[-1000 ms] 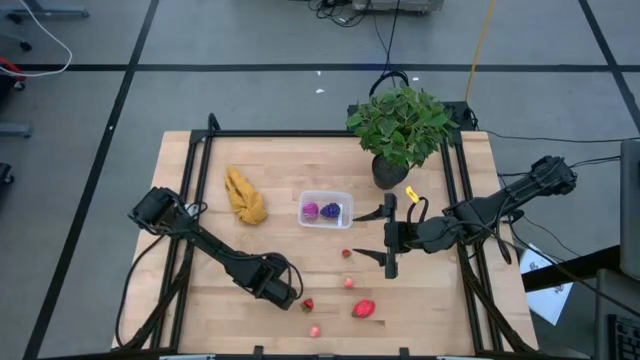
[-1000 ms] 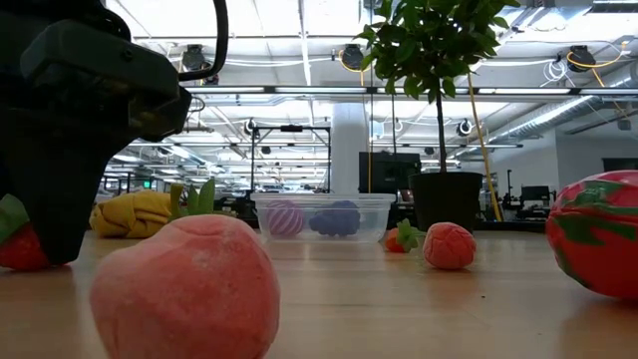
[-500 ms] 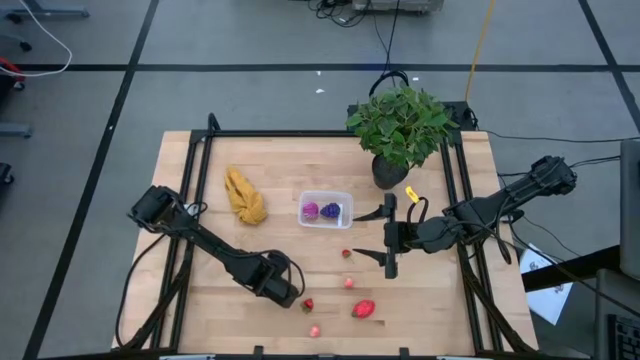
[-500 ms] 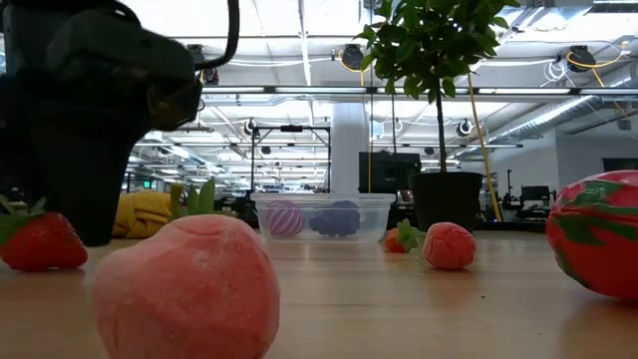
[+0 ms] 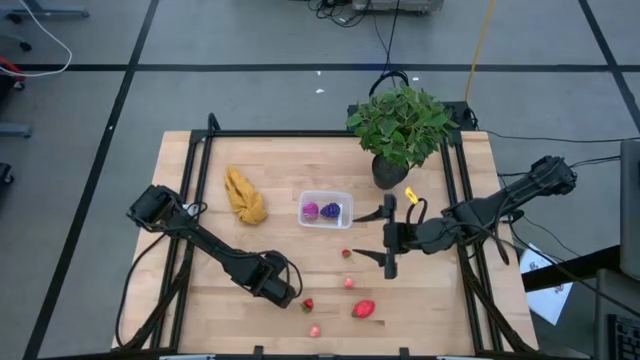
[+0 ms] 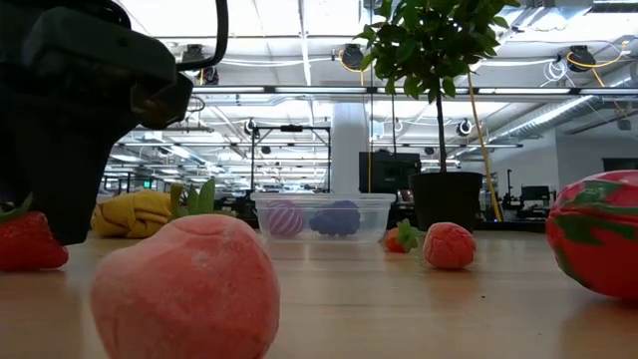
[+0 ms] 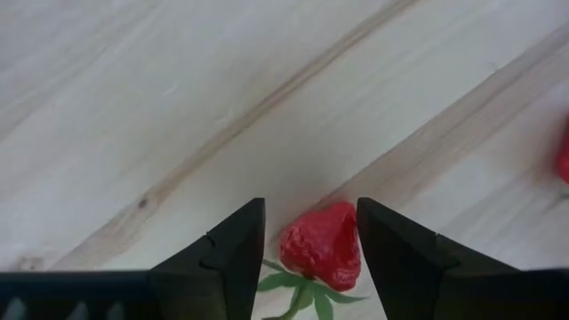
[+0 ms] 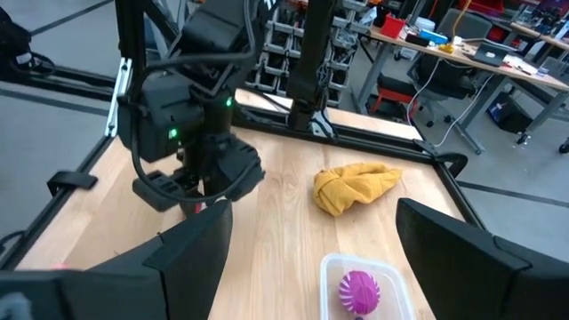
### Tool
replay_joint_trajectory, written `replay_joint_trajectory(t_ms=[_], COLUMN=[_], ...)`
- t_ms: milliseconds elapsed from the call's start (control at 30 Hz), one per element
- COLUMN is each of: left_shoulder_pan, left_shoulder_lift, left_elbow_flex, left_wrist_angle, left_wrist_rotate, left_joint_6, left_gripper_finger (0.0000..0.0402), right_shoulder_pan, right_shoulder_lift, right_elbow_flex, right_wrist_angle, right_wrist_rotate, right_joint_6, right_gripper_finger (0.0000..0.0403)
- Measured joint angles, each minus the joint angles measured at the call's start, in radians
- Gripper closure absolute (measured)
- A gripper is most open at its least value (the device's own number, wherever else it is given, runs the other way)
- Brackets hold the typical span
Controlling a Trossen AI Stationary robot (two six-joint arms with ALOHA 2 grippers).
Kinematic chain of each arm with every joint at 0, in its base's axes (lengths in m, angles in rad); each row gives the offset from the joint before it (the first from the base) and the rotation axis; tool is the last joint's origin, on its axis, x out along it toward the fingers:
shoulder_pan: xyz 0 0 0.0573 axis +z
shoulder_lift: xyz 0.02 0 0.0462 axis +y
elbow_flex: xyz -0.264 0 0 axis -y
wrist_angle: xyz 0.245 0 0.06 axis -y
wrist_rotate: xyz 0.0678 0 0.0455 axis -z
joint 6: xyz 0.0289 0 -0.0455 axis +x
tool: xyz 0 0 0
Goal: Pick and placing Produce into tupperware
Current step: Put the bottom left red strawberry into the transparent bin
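Down by the bench's near edge, the left end effector [image 7: 307, 244] hangs with fingers apart astride a small red toy strawberry [image 7: 324, 248]. Mid-bench, the right end effector [image 5: 387, 238] gapes wide beside the clear plastic tupperware [image 5: 326, 209].

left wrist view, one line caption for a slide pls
Left tool open, its fingers either side of a red strawberry lying on the wooden table.

A pale, matt wooden surface [image 5: 300, 270] with visible grain carries a clear, glossy plastic tupperware [image 5: 325, 209]; beside the tupperware lies a crumpled yellow cloth [image 5: 244, 197], and a matt red strawberry [image 7: 324, 246] shows a finely textured skin.
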Motion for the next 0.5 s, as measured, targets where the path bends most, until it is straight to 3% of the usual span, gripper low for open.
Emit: replay_joint_trajectory(t_ms=[500], left_shoulder_pan=[0.000], left_shoulder_lift=[0.000], left_elbow_flex=[0.000], left_wrist_angle=[0.011], left_wrist_rotate=[-0.011], left_joint_6=[0.066], left_gripper_finger=[0.0215], right_shoulder_pan=[-0.001], right_shoulder_lift=[0.000], right_elbow_flex=[-0.024], right_wrist_angle=[0.032], right_wrist_rotate=[0.000], right_joint_6=[-0.001], right_gripper_finger=[0.0094])
